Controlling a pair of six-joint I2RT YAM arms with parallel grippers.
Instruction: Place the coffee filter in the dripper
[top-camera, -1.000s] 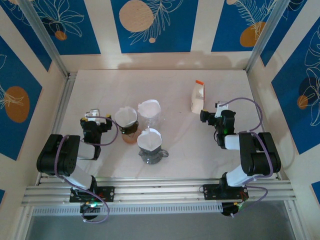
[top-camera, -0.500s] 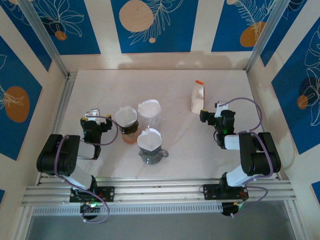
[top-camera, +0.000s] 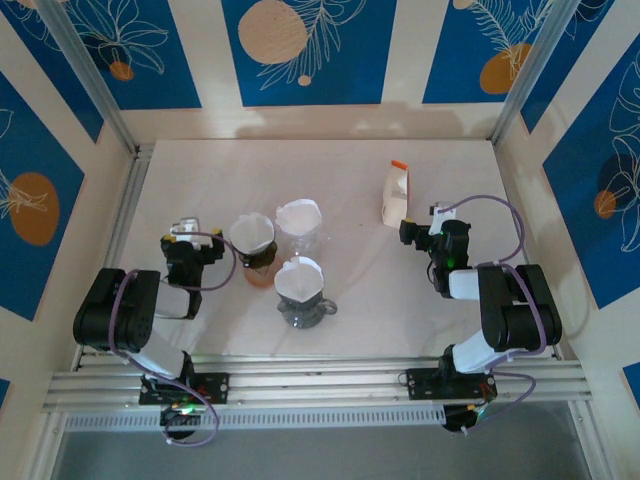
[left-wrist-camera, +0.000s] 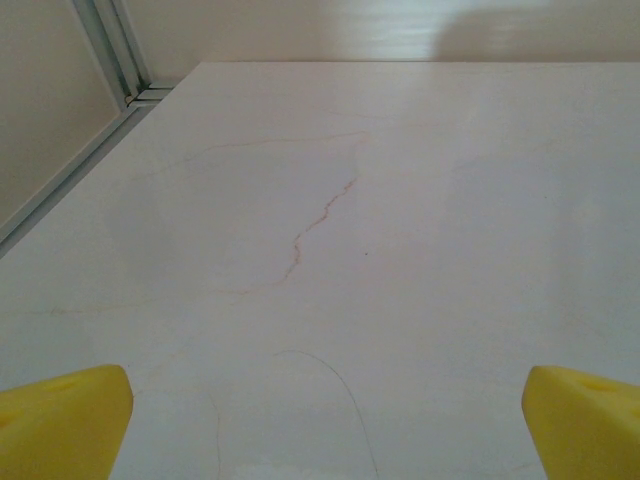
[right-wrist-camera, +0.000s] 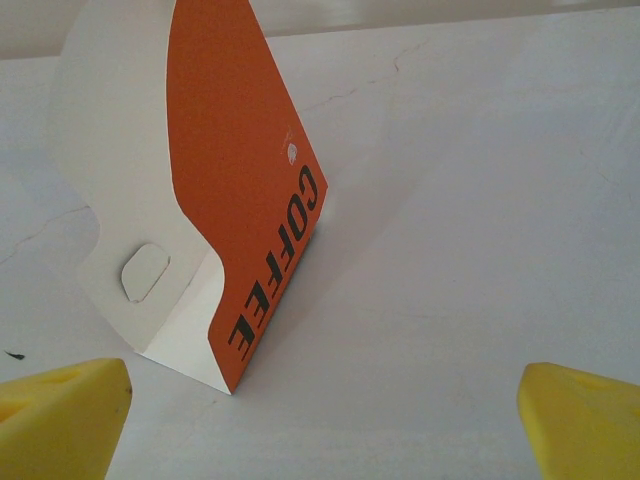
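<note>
Three drippers stand mid-table, each with a white coffee filter in it: an amber dripper (top-camera: 258, 264) with a filter (top-camera: 252, 233), a clear dripper (top-camera: 300, 240) with a filter (top-camera: 298, 215), and a grey dripper (top-camera: 301, 310) with a filter (top-camera: 299, 280). My left gripper (top-camera: 185, 236) rests left of the amber dripper, open over bare table, its yellow fingertips (left-wrist-camera: 60, 425) wide apart around nothing. My right gripper (top-camera: 414, 231) is open too, its midpoint (right-wrist-camera: 320, 425) just short of a white and orange box marked COFFEE (right-wrist-camera: 220, 190).
The COFFEE box (top-camera: 397, 194) stands upright at the back right of the white table (top-camera: 350, 270). A metal frame rail (left-wrist-camera: 110, 60) runs along the table's left edge. Blue patterned walls close in the sides and back.
</note>
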